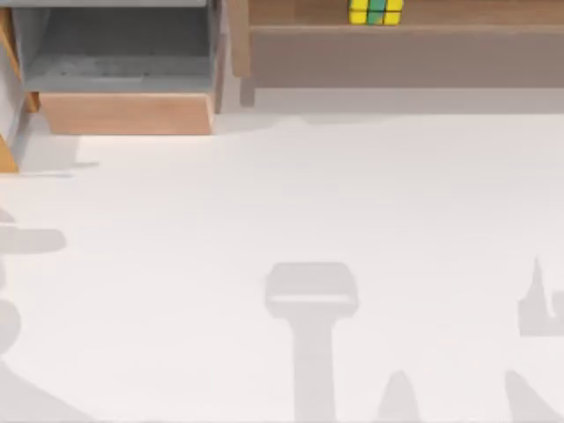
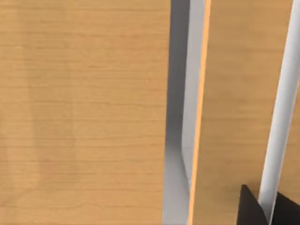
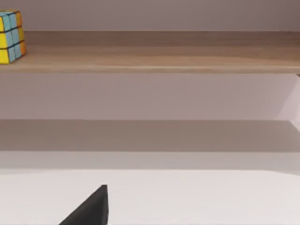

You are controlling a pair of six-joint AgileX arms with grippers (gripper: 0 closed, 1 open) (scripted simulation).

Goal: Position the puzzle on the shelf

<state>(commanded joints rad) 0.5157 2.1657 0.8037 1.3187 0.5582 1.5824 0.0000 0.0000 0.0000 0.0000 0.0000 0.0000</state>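
Here, puzzle (image 1: pixel 376 11) on shelf (image 1: pixel 414 55) plank, cut off by frame edge, both tools' state untellable.

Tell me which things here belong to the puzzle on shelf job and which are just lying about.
Job: the puzzle, resting on the shelf.
Also in use: the grey-lined cabinet with a light wood front at the table's left.

Puzzle (image 1: pixel 376 11) cut off by upper edge, on shelf (image 1: pixel 405 35) plank truncated at right edge. Grey-lined cabinet (image 1: pixel 123 79) clipped at table's far-left corner. Dark finger tip (image 3: pixel 91 209) cropped.
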